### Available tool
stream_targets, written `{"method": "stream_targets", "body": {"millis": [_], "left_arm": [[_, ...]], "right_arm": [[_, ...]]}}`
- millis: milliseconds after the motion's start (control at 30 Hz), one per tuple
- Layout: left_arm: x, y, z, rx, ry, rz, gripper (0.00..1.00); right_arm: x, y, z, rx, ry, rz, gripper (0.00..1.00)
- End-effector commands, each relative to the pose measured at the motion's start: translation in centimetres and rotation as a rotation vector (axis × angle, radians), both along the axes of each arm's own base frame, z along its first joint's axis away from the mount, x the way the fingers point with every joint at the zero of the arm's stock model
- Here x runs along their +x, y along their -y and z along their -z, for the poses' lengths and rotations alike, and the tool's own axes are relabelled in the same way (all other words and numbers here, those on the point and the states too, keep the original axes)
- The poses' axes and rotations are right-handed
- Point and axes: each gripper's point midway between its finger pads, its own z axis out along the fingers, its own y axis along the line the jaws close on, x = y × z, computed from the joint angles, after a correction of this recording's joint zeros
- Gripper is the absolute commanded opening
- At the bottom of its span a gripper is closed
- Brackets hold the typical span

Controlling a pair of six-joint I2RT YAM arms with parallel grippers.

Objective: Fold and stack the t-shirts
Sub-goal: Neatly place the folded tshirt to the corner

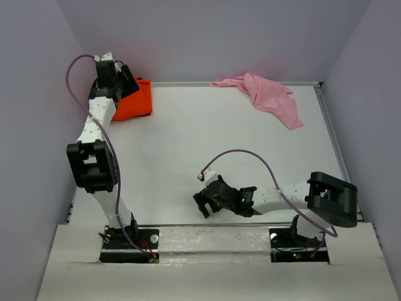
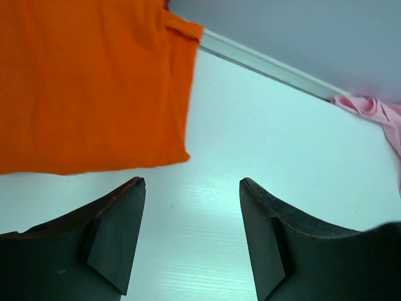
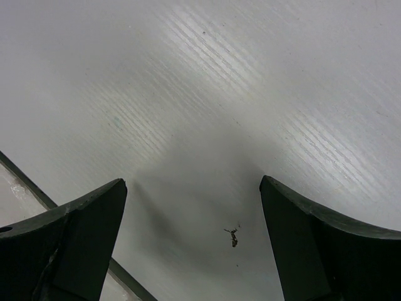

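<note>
Jaws of the left gripper [image 2: 191, 182] stand apart, empty; the orange t-shirt [image 2: 94, 81] lies just ahead and left of it. The pink t-shirt [image 1: 269, 97] sits well beyond the right gripper [image 3: 193, 180], likewise spread, empty.

The orange t-shirt [image 2: 94, 81] is smooth, matt cloth; the pink t-shirt [image 1: 270, 99] is wrinkled cloth. The white table [image 3: 207, 81] has a faintly glossy top with fine grain lines, and the fingers [image 3: 75, 244] of the right gripper [image 3: 193, 180] look like matt black plastic.
</note>
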Motion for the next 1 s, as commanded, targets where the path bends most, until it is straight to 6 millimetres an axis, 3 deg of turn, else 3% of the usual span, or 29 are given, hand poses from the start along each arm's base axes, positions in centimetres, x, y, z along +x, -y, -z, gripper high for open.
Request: {"method": "stream_targets", "body": {"millis": [0, 33, 67, 100, 133, 167, 200, 267, 367, 400, 500, 533, 600, 633, 733, 767, 833, 867, 900, 967], "left_arm": [[-3.4, 8.5, -1.4, -0.034, 0.073, 0.198, 0.7], [-4.3, 10.2, -1.3, -0.03, 0.077, 0.233, 0.71], [-6.1, 13.1, -2.1, -0.029, 0.098, 0.299, 0.7], [-7.8, 14.1, 0.5, -0.026, 0.042, 0.325, 0.71], [-9.0, 15.1, 1.3, -0.02, 0.033, 0.346, 0.71], [-10.4, 16.3, -0.1, -0.015, 0.098, 0.382, 0.71], [-12.7, 18.0, 3.0, 0.01, 0.054, 0.44, 0.71], [-14.8, 19.0, 2.3, 0.027, 0.096, 0.471, 0.72], [-17.6, 20.1, 3.0, 0.066, 0.052, 0.541, 0.73], [-17.9, 20.0, 2.8, 0.086, 0.05, 0.538, 0.73], [-19.2, 19.0, 3.2, 0.185, 0.056, 0.543, 0.73], [-19.0, 17.9, 3.1, 0.223, 0.061, 0.483, 0.73], [-20.1, 18.6, 2.8, 0.267, 0.088, 0.497, 0.73], [-20.6, 19.0, 2.7, 0.297, 0.091, 0.499, 0.73], [-20.3, 17.9, 2.0, 0.339, 0.112, 0.439, 0.73], [-20.3, 17.4, 2.1, 0.353, 0.101, 0.413, 0.73], [-20.1, 16.7, 2.2, 0.371, 0.092, 0.378, 0.73], [-20.2, 16.7, 2.4, 0.372, 0.083, 0.379, 0.73], [-20.2, 16.8, 2.3, 0.369, 0.085, 0.383, 0.73], [-20.3, 17.0, 2.4, 0.364, 0.084, 0.394, 0.73]], "right_arm": [[0.1, 2.0, 0.1, -0.021, 0.01, 0.085, 0.94], [0.2, 2.1, -0.2, -0.008, 0.012, 0.106, 0.94], [0.4, 2.2, -0.7, 0.007, 0.024, 0.124, 0.94], [0.5, 2.2, -1.0, 0.02, 0.025, 0.129, 0.95], [0.4, 2.1, -1.4, 0.024, 0.026, 0.125, 0.95], [1.0, 1.5, -2.6, 0.05, 0.033, 0.134, 0.95], [0.9, 1.6, -3.1, 0.038, 0.03, 0.127, 0.95], [2.2, 0.8, -5.6, 0.066, 0.059, 0.14, 0.96], [4.2, 0.9, -8.1, 0.08, 0.093, 0.166, 0.96], [6.1, 1.0, -9.5, 0.103, 0.106, 0.204, 0.96], [9.2, 2.0, -11.1, 0.108, 0.114, 0.249, 0.96], [11.6, 2.9, -12.6, 0.122, 0.126, 0.304, 0.96], [14.1, 3.7, -13.4, 0.104, 0.138, 0.337, 0.96], [16.5, 4.5, -14.7, 0.091, 0.159, 0.385, 0.96], [20.3, 5.3, -16.5, 0.076, 0.189, 0.434, 0.95], [22.3, 6.1, -17.1, 0.076, 0.202, 0.469, 0.95], [26.6, 5.6, -18.7, 0.054, 0.249, 0.526, 0.95], [29.7, 5.8, -22.6, 0.09, 0.322, 0.568, 0.95], [31.8, 5.4, -19.8, 0.026, 0.298, 0.577, 0.95], [35.3, 6.4, -19.7, -0.031, 0.321, 0.608, 0.94]]}}
